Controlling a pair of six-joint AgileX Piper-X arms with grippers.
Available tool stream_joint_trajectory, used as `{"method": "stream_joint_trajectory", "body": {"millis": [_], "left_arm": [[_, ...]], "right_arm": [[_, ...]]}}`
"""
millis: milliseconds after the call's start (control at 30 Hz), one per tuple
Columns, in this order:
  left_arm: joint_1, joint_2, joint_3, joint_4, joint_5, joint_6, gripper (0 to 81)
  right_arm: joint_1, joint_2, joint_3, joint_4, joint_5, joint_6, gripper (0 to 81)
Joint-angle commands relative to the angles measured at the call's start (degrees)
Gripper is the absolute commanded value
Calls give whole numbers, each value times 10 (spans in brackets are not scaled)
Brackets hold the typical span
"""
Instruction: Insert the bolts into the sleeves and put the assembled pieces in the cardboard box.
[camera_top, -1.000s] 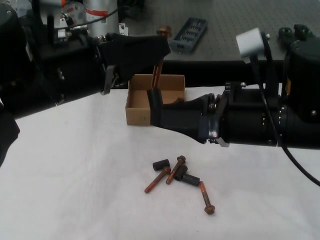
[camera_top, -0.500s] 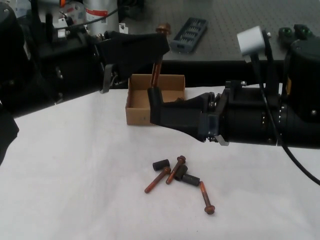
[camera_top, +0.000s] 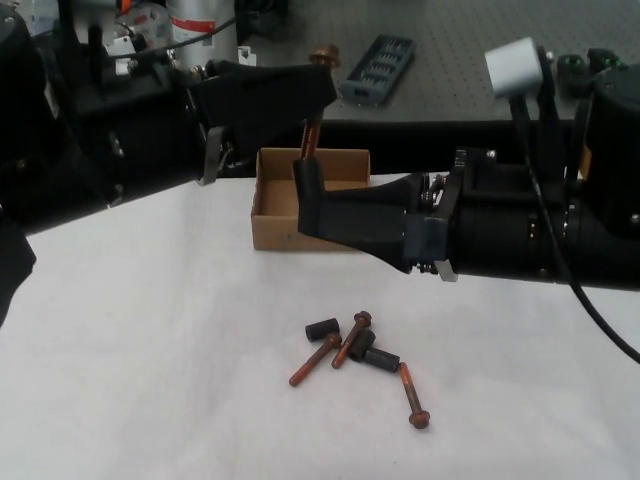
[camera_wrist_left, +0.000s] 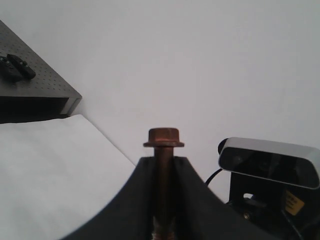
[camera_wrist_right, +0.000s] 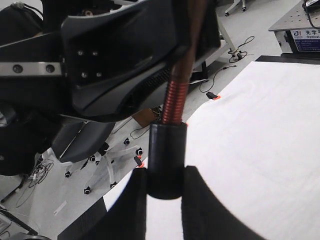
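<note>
My left gripper (camera_top: 312, 98) is shut on a rusty bolt (camera_top: 313, 128), held upright with its hex head on top (camera_wrist_left: 163, 136). My right gripper (camera_top: 308, 190) is shut on a black sleeve (camera_top: 307, 172) directly under the bolt. In the right wrist view the bolt's threaded end (camera_wrist_right: 175, 102) meets the mouth of the sleeve (camera_wrist_right: 166, 160). Both hang well above the cardboard box (camera_top: 275, 228). Several loose bolts and sleeves (camera_top: 360, 357) lie on the white cloth in front.
The white cloth (camera_top: 150, 340) covers the bench around the loose pile. A grey ribbed holder (camera_top: 378, 65) lies on the dark perforated plate behind the box. The right arm's bulky body (camera_top: 530, 235) spans the right side above the cloth.
My right gripper has lifted the sleeve only slightly at the bolt's lower end. The left gripper and bolt have barely shifted. The loose pile has not moved.
</note>
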Motion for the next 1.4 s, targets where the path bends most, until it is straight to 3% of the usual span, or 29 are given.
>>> {"method": "stream_joint_trajectory", "body": {"millis": [0, 933, 1367], "left_arm": [[-1, -7, -1, -5, 8, 6, 6], [27, -7, 1, 10, 12, 18, 6], [27, -7, 1, 63, 38, 23, 6]], "right_arm": [[2, 1, -8, -15, -7, -1, 28], [-47, -14, -8, -15, 2, -3, 28], [-47, -14, -8, -15, -81, -83, 28]]}}
